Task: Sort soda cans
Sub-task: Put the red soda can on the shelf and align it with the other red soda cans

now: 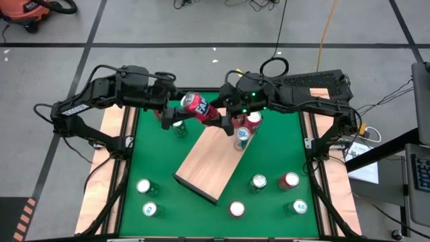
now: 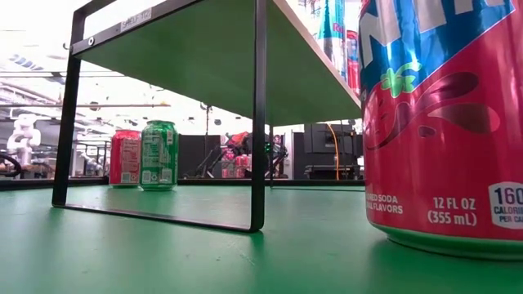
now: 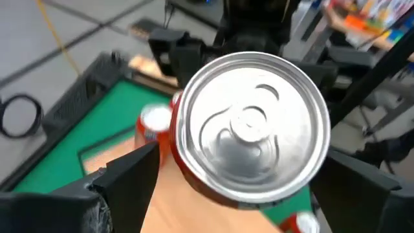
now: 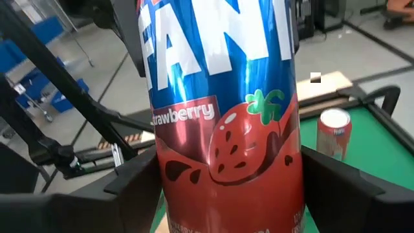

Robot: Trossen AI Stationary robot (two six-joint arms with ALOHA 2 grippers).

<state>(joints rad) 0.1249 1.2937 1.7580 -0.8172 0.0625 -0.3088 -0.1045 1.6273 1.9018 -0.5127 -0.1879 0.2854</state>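
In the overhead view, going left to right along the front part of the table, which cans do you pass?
Two green cans, one just behind the other → red can → green can → red can → green can.

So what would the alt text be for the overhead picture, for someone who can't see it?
Two dark robot arms meet above a green table, a red soda can lying sideways in the air between the left gripper and right gripper. A slanted wooden board lies below, with more cans standing around it.
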